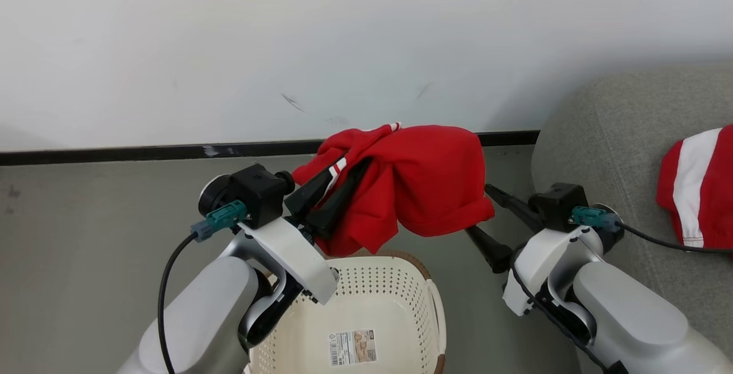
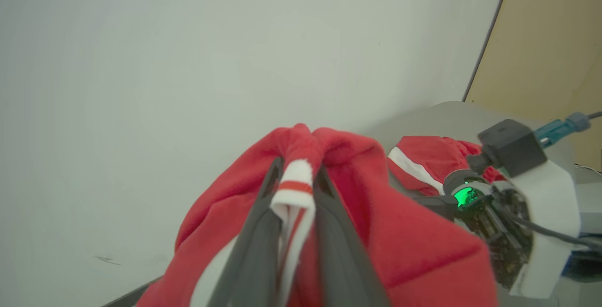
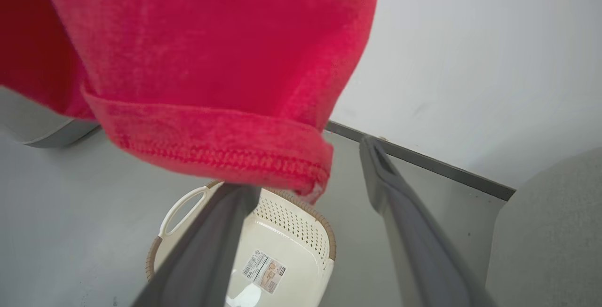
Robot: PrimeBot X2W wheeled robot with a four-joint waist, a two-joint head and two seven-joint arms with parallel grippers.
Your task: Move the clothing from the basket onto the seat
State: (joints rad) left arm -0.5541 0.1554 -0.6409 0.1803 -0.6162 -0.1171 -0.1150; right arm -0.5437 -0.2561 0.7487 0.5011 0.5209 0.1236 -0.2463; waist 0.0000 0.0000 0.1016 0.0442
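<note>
Seat (image 1: pixel 618 133) lies right of the basket (image 1: pixel 395 288), one striped red piece (image 1: pixel 696 185) on it. Above the basket hangs a bunched red garment (image 1: pixel 424 179), white cuff (image 2: pixel 294 175) pinched by left gripper (image 1: pixel 350 168); right gripper (image 1: pixel 482 213) spread wide beside its hem. Carry step, seemingly: next, close right gripper on the garment, release with left.

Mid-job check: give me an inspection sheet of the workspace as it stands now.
Surface: grey floor, basket standing on it.
Job's things: basket, visible bottom shows just a sticker; red garment hangs above its far rim; second red-and-white garment lies on the sofa.
Clutter: nothing seen.
Hands: left hand shut on the red garment; right hand open at its hem, contact unclear.
Cables: black cable at left wrist, another at right; no snag seen.
Surroundings: white wall, scuffed; dark baseboard.
</note>
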